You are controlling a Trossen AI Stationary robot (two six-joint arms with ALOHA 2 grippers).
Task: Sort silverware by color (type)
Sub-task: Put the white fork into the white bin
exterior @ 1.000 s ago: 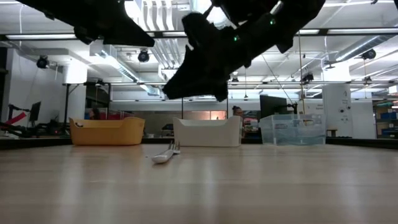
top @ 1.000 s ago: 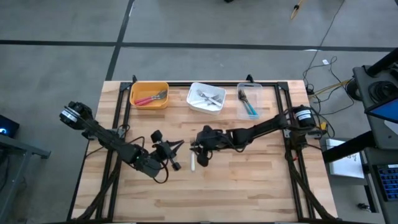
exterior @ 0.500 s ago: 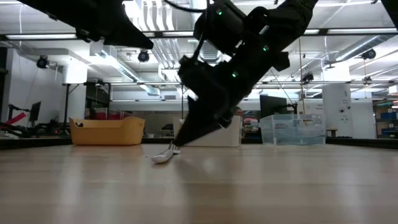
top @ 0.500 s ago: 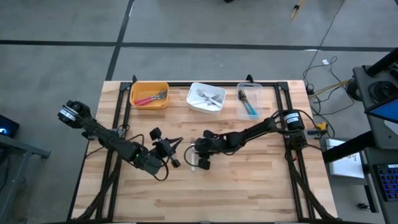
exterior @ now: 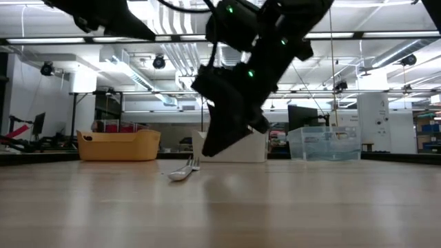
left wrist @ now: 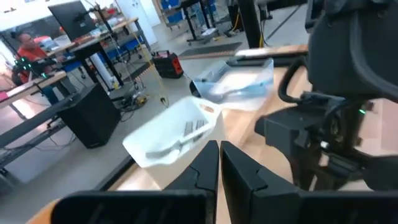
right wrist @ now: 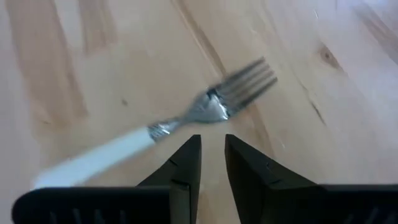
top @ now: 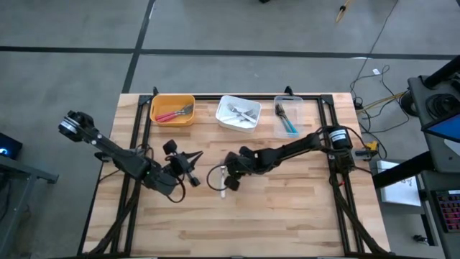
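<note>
One white-handled fork point(right wrist: 205, 112) lies flat on the wooden table, also seen in the low view point(exterior: 182, 172) and the high view point(top: 223, 192). My right gripper point(right wrist: 212, 149) hangs just above it near the table's middle point(top: 228, 178), fingers narrowly open and pointing down at the fork's neck, touching nothing. My left gripper point(left wrist: 219, 158) is shut and empty, raised above the table left of centre point(top: 188, 165). Other forks lie in the bins at the far edge.
Three bins stand in a row at the far edge. The orange bin point(top: 172, 110) holds red-handled forks, the white bin point(top: 238, 113) white-handled ones, and the clear bin point(top: 287, 117) teal-handled ones. Bare wood lies toward the near edge.
My right gripper has come down toward the white fork. My left gripper has drawn back toward the table's left and far side. The fork has stayed in place.
</note>
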